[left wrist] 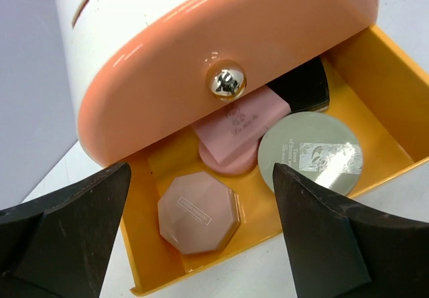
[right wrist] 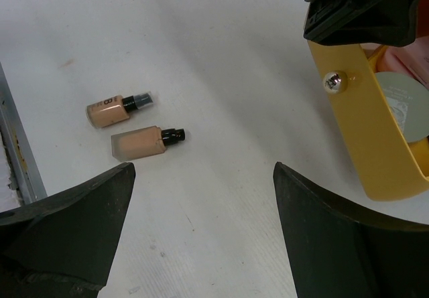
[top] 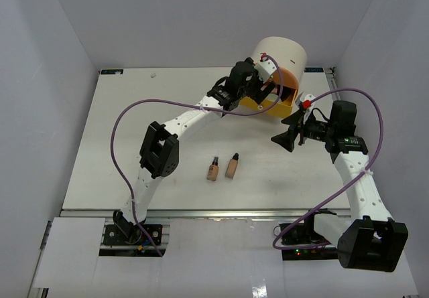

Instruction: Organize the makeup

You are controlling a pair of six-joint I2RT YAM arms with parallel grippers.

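Observation:
Two beige black-capped bottles (top: 213, 169) (top: 232, 166) lie side by side on the table; they also show in the right wrist view (right wrist: 114, 109) (right wrist: 141, 142). The yellow drawer (left wrist: 382, 77) is pulled out. It holds a pink octagonal compact (left wrist: 198, 212), a flat pink square (left wrist: 244, 120), a pale green round jar (left wrist: 310, 157) and a black compact (left wrist: 301, 84). My left gripper (left wrist: 201, 167) is open and empty just above the drawer's front (top: 268, 96). My right gripper (top: 281, 132) is open and empty above bare table, right of the bottles and near the drawer (right wrist: 204, 167).
The big cream cylinder (top: 278, 53) stands at the back right. Its pink drawer (left wrist: 221, 37) with a metal knob (left wrist: 225, 82) overhangs the yellow drawer (right wrist: 362, 130). The table's metal front edge (right wrist: 17, 151) runs in front of the bottles.

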